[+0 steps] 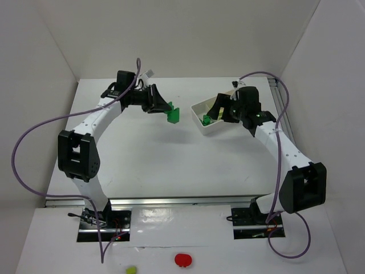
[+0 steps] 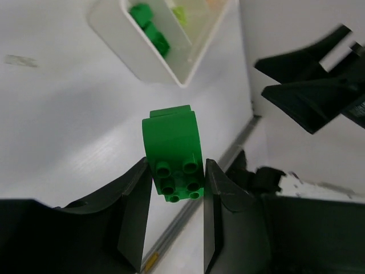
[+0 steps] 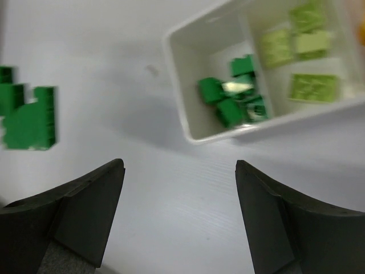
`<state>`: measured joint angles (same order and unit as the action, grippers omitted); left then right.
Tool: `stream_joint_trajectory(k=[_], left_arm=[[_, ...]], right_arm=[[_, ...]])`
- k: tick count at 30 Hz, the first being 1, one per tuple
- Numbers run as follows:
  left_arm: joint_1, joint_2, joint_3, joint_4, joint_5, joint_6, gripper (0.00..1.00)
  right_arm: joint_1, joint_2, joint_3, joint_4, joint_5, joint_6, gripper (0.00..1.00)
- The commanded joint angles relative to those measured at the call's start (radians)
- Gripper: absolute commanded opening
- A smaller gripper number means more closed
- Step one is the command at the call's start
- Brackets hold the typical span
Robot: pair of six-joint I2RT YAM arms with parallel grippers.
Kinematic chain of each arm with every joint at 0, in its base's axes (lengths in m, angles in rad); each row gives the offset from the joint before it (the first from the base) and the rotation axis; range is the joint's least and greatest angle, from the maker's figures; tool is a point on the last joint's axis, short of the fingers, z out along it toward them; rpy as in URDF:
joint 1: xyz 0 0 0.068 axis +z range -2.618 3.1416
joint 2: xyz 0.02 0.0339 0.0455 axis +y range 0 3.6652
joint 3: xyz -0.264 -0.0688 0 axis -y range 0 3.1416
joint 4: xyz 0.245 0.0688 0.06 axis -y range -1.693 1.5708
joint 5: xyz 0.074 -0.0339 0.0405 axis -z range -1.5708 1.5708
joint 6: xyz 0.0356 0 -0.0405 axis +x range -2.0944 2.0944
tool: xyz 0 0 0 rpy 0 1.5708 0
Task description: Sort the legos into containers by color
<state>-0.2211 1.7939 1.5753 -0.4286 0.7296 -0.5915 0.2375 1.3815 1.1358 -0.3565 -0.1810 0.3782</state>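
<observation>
Left jaws narrow, clamped on dark green brick (image 2: 174,165) over bench (image 1: 171,160), left of white tray (image 3: 181,74). Right jaws wide, empty, near tray. Green bricks (image 3: 234,97), lime bricks (image 3: 296,45) in neighbouring compartments.

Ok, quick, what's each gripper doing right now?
Left gripper: shut on a dark green lego.
Right gripper: open, empty.

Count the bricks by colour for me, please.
Dark green bricks piled in the tray: about 4
Dark green brick in the left gripper: 1
Lime bricks: 4
Total I can count: about 9
</observation>
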Motion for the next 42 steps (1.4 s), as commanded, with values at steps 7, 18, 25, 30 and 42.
stream_joint_trajectory(k=[7,18,25,30,42], left_arm=[[0.003,-0.033,-0.139,0.489,0.520,-0.160,0.00],[-0.015,-0.042,-0.167,0.645,0.567,-0.245,0.00],[-0.015,-0.042,-0.158,0.611,0.576,-0.222,0.00],[-0.015,-0.042,-0.158,0.597,0.587,-0.200,0.00],[-0.015,-0.031,-0.149,0.614,0.596,-0.212,0.46]], right_arm=[[0.029,0.048,-0.056,0.476,-0.757,0.094,0.89],[0.152,0.174,0.077,0.436,-0.827,0.044,0.95],[0.163,0.172,0.033,0.566,-0.795,0.152,0.54],[0.163,0.162,0.010,0.653,-0.785,0.199,0.23],[0.172,0.171,0.019,0.600,-0.750,0.188,0.16]])
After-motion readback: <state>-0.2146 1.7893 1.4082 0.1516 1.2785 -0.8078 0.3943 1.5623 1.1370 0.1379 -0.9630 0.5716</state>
